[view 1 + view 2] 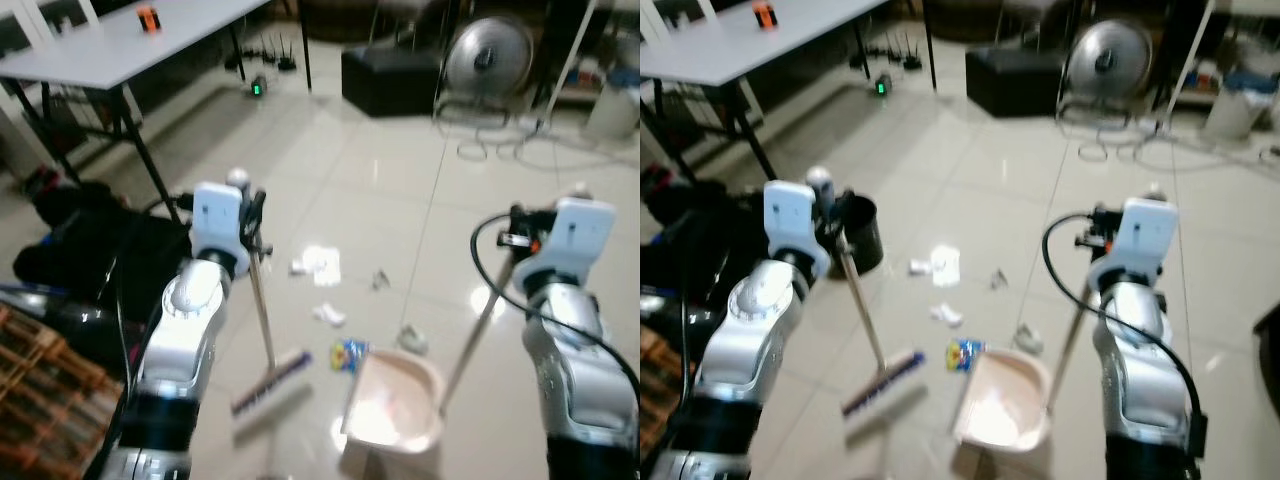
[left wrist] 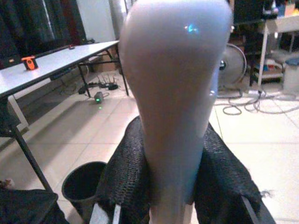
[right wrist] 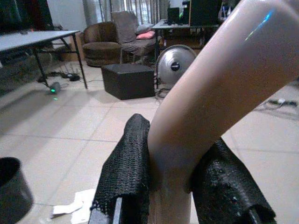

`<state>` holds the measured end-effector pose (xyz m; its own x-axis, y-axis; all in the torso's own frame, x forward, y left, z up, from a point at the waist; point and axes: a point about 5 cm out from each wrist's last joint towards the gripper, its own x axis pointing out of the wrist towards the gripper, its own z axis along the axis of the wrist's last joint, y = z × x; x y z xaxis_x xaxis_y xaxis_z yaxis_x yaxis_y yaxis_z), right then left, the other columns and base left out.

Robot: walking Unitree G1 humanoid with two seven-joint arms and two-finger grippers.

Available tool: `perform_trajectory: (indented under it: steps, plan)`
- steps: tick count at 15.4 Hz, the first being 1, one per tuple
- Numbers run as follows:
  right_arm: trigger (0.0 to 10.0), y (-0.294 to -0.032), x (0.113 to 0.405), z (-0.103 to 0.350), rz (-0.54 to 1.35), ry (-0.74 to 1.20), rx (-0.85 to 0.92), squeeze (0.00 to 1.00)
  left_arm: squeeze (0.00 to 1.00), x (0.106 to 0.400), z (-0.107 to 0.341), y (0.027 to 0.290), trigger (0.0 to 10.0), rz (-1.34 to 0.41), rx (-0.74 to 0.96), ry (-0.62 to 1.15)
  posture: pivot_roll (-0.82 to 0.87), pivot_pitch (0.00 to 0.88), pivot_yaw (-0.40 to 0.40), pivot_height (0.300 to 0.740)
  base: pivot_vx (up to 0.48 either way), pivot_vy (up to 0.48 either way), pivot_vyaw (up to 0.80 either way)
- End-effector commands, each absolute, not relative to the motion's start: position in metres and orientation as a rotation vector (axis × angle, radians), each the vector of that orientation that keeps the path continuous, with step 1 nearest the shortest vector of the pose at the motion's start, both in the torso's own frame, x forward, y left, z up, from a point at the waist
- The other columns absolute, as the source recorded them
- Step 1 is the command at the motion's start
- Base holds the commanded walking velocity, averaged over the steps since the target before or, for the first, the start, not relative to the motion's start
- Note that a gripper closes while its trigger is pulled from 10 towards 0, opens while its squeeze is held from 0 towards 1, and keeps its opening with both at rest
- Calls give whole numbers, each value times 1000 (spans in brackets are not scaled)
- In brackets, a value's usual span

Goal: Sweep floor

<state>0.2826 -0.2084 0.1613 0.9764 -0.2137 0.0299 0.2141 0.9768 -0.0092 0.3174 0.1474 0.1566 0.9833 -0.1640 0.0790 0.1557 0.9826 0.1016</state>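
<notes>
Left end effector (image 1: 252,215) clamped on broom (image 1: 262,330) handle, right end effector (image 1: 515,243) gripping dustpan (image 1: 392,402) handle, paper scraps (image 1: 318,264) and wrapper (image 1: 349,354) on tiled floor (image 1: 400,170)

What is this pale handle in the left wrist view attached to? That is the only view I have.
Observer: A broom. The left hand grips its stick, and the head is just above the tiles.
Operator: What does the other arm hold?
Observer: The right hand holds a long-handled dustpan, which sits on the floor to the right of the broom head.
Operator: Is there anything to sweep?
Observer: White paper scraps lie beyond both, and a colourful wrapper lies between the broom head and the dustpan.
</notes>
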Motion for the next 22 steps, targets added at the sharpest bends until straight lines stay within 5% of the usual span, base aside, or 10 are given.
perform_trajectory:
  steps: [1, 22]
  plan:
    - [10000, -200, 284, 169, -193, -72, 9, 0, 0, 319, 167, 158, 10000, -129, 133, -124, -9, 30, 63, 740, 337, 0, 0]
    - [10000, -200, 283, 159, -196, -41, 8, 0, 0, 319, 166, 156, 10000, -138, 137, -129, 7, 31, 64, 740, 343, 0, -141]
